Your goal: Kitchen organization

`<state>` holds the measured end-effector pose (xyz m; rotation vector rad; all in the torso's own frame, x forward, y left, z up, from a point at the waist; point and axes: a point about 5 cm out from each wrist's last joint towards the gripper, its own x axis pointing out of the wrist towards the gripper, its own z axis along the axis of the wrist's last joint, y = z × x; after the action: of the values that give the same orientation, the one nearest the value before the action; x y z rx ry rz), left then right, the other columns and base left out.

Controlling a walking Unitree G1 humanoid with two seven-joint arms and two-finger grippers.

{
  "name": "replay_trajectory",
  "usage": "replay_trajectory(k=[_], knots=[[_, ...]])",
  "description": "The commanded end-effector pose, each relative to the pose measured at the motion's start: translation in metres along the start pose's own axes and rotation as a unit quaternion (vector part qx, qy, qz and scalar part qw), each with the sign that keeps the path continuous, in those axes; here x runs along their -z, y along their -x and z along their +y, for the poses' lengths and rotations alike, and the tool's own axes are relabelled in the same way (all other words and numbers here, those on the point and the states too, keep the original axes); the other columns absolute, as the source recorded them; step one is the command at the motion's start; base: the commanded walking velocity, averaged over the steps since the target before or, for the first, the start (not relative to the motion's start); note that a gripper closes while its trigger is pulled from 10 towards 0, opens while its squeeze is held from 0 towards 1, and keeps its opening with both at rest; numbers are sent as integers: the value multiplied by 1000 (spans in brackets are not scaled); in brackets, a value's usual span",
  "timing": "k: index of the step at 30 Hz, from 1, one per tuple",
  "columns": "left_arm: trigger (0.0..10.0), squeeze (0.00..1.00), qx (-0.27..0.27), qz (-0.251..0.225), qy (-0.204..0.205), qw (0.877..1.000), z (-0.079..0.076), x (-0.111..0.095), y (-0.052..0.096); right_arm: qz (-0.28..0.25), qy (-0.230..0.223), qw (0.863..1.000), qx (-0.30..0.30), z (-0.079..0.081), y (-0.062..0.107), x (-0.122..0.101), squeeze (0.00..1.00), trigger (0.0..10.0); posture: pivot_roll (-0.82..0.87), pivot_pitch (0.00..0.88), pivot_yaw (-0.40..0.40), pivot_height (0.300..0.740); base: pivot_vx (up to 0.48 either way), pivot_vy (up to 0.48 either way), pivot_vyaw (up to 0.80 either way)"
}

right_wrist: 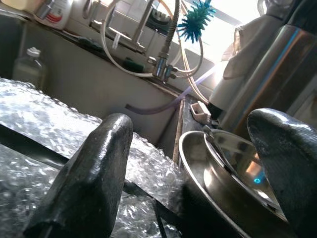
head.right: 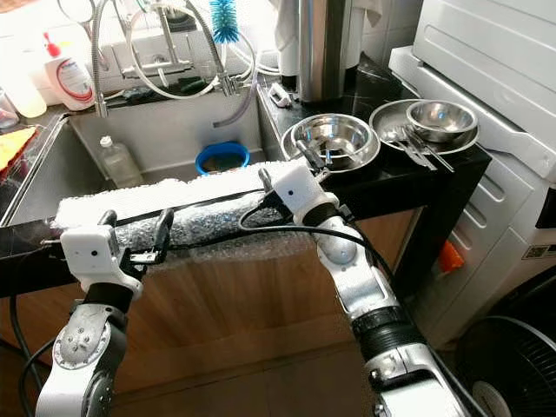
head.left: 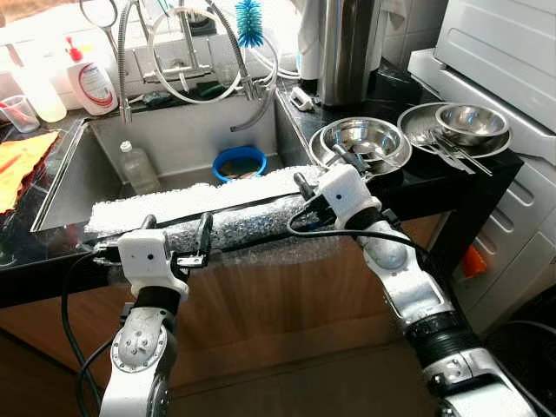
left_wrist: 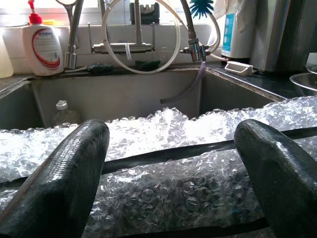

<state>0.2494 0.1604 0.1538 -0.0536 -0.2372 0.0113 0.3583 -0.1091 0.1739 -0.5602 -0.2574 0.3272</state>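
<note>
**A:** What is shown nearest the camera?

**B:** Two silver arms are raised before the counter edge. The left gripper [head.left: 178, 236] is held with its fingers apart at the near edge of a sheet of bubble wrap [head.left: 234, 217]; nothing is clamped between them. The right gripper [head.left: 331, 168] is likewise held open, at the far right end of the sheet, just beside a steel bowl [head.left: 366, 139].

**A:** And where is the sheet lying?

**B:** It is draped along the front rim of the sink [head.left: 174, 139], spread from left to right, with part hanging over the wooden cupboard front [head.left: 287, 304]. It appears ungripped.

**A:** What is seen beyond it?

**B:** Inside the sink, a clear bottle [head.left: 137, 168] and a blue bowl [head.left: 239, 162] are left standing. On the black counter [head.left: 434, 174] to the right, a second steel dish [head.left: 470, 124] with cutlery laid across it is set beside the first. Further back, a soap dispenser [head.left: 89, 80], a blue brush [head.left: 248, 22] and a tall steel canister [head.left: 347, 48] are ranged by the taps.

**A:** How far along is the tidying judged to be?

**B:** Early, it would seem. The wrap is not yet lifted, and items in the sink and on the counter are still to be put away.
</note>
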Motion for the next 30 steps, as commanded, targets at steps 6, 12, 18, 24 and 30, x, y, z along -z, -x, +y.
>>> replay_trajectory(k=[6, 12, 18, 24, 30], knots=[[10000, 0, -4, 2, -12, 1000, 3, 1, 2, -2, 6, 1000, -4, 2, -7, -3, 0, 0, -128, 0, 93, 740, 0, 0, 0], [10000, 0, -4, 4, -11, 1000, 2, 2, 3, -5, 4, 1000, -9, 5, -9, -3, 0, 0, -127, 0, 91, 740, 0, 0, 0], [10000, 0, -7, 5, -10, 1000, 2, 3, 4, -9, 5, 1000, -14, 7, -9, -4, 0, 0, -127, 0, 90, 740, 0, 0, 0], [10000, 0, -9, 6, -10, 1000, 2, 4, 5, -8, 3, 1000, -15, 9, -9, -3, 0, 0, -127, 0, 89, 740, 0, 0, 0], [10000, 0, -9, 3, -10, 1000, 2, 3, 4, -10, 7, 1000, -11, 8, -10, -3, 0, 0, -126, 0, 89, 740, 0, 0, 0]])
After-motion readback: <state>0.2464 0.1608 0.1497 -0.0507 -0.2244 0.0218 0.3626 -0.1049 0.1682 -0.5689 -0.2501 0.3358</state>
